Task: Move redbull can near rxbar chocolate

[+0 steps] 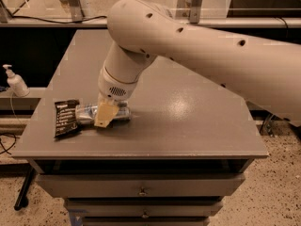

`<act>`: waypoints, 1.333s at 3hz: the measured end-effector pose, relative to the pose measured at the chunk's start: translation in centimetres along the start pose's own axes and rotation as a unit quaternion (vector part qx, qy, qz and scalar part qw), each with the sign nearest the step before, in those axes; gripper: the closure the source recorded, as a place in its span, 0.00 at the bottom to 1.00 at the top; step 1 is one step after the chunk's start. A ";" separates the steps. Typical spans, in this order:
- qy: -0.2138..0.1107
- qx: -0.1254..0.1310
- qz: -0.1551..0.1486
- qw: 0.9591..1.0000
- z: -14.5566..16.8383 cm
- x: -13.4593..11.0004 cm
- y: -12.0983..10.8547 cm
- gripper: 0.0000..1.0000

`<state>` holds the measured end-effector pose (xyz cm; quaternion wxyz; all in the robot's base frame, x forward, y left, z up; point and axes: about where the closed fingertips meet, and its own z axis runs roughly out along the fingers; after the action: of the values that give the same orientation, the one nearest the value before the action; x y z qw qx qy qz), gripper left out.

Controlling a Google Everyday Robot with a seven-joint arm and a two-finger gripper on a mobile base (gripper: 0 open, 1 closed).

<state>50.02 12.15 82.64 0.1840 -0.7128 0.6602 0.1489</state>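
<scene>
One redbull can (85, 112) lies on its side near the front left corner of the grey table (197, 126), its long axis running left to right. Its left end comes right up to the right edge of the rxbar chocolate (66, 118), a flat black wrapper with small white lettering that lies with its long side running front to back. The two look to be touching, or very nearly so.

The gripper (106, 115) is down at table height directly over the middle of the can and is clamped on it. One tan finger (105, 114) crosses the near side of the can and hides its middle, so only the silver left end and a short stretch of the right end (123, 113) show. The far finger is hidden behind the can. A pale wrist with a small vented patch (116, 91) rises straight above the gripper. From there the thick cream-coloured arm (202, 46) bends over the table top and runs off toward the right edge of the view.

Under the table top sits a row of drawers (141, 185), with a small knob (141, 191) on the upper one. To the left, off the table and lower down, a white pump bottle (16, 82) stands upright on a ledge. Speckled flooring shows around the base of the table.
</scene>
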 end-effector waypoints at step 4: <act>0.008 -0.007 -0.007 1.000 -0.3 0.7 -0.2 0.38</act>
<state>50.28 11.42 82.65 0.1748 -0.7197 0.6556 0.1469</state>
